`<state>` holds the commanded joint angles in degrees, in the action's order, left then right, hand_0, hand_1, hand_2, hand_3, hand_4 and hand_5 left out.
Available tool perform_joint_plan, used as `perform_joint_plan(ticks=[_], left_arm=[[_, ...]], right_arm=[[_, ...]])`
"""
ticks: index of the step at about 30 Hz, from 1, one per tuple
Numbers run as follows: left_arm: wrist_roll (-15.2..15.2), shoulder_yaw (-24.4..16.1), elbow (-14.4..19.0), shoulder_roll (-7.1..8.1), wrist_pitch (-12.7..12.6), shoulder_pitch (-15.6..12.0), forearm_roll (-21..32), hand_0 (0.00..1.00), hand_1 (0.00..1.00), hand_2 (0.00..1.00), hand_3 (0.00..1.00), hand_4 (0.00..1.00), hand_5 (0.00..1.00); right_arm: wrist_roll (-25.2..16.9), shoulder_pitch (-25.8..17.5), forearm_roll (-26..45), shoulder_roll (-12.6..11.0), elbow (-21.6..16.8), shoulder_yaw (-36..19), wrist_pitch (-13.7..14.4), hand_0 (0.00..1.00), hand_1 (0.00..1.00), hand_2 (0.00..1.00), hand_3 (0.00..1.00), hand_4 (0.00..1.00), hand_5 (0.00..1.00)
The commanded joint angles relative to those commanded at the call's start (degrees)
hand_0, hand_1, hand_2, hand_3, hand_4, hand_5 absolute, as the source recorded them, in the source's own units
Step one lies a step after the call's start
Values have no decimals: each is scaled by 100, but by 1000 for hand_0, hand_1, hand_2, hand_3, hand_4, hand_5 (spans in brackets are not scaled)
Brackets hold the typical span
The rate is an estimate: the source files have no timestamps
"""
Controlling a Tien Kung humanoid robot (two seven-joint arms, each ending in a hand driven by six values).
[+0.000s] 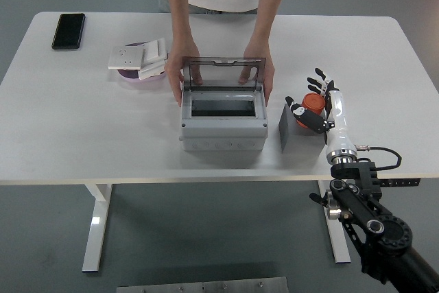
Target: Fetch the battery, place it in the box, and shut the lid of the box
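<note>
The orange battery point(313, 103) stands upright on a dark grey block point(284, 128) right of the box. My right hand point(306, 94) is at the battery, thumb on its left, fingers point(322, 81) spread behind and to its right; the fingers are not closed on it. The grey box point(223, 120) sits mid-table with its clear lid point(223, 73) raised upright. A person at the far side holds the box with one hand point(175, 77) on its left and the other hand point(262, 73) on its right. My left arm is out of view.
A black phone point(68, 30) lies at the far left. A purple dish point(130, 73) with white socket plates point(140, 56) on it sits left of the box. The table's near edge point(206, 180) runs just below the box.
</note>
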<state>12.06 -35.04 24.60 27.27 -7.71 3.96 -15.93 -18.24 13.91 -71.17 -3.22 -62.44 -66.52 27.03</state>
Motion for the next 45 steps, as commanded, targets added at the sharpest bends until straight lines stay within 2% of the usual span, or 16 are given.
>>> perform_joint_plan(ticks=[9, 10, 15, 16, 27, 28, 39, 40, 45], left_arm=[[13, -18, 0, -6, 3, -7, -34, 646, 744, 579, 539, 412, 2], [14, -19, 1, -6, 4, -7, -38, 645, 744, 579, 539, 410, 2], [20, -28, 2, 2, 8, 0, -60, 645, 744, 579, 539, 410, 2], [20, -30, 2, 4, 8, 2, -63, 645, 744, 579, 539, 408, 2], [9, -31, 0, 8, 15, 32, -81, 645, 744, 579, 539, 407, 2], [7, -31, 0, 9, 13, 34, -82, 644, 744, 578, 539, 405, 2], [4, -36, -1, 20, 14, 56, -102, 643, 743, 579, 539, 403, 2], [4, -38, -2, 22, 15, 59, -104, 643, 743, 579, 538, 401, 2], [-3, -42, -4, 28, 16, 78, -107, 643, 743, 579, 538, 401, 2]], right_arm=[[-102, -25, 120, 5, 38, 56, 67, 777, 763, 753, 847, 862, 83], [-116, -28, 143, 7, 46, 62, 69, 706, 679, 659, 742, 808, 35], [-156, -44, 217, 17, 90, 83, 69, 706, 679, 659, 742, 808, 35], [-160, -44, 229, 17, 94, 90, 68, 598, 598, 590, 661, 686, 2], [-147, -28, 244, 27, 122, 129, 69, 573, 589, 588, 643, 672, 2], [-144, -26, 237, 27, 119, 130, 72, 574, 612, 618, 661, 663, 2], [-124, -21, 245, 22, 129, 143, 84, 565, 616, 629, 677, 650, 2], [-122, -20, 245, 23, 131, 144, 83, 573, 615, 635, 664, 614, 2], [-98, -15, 224, 20, 144, 135, 77, 573, 615, 635, 664, 614, 2]])
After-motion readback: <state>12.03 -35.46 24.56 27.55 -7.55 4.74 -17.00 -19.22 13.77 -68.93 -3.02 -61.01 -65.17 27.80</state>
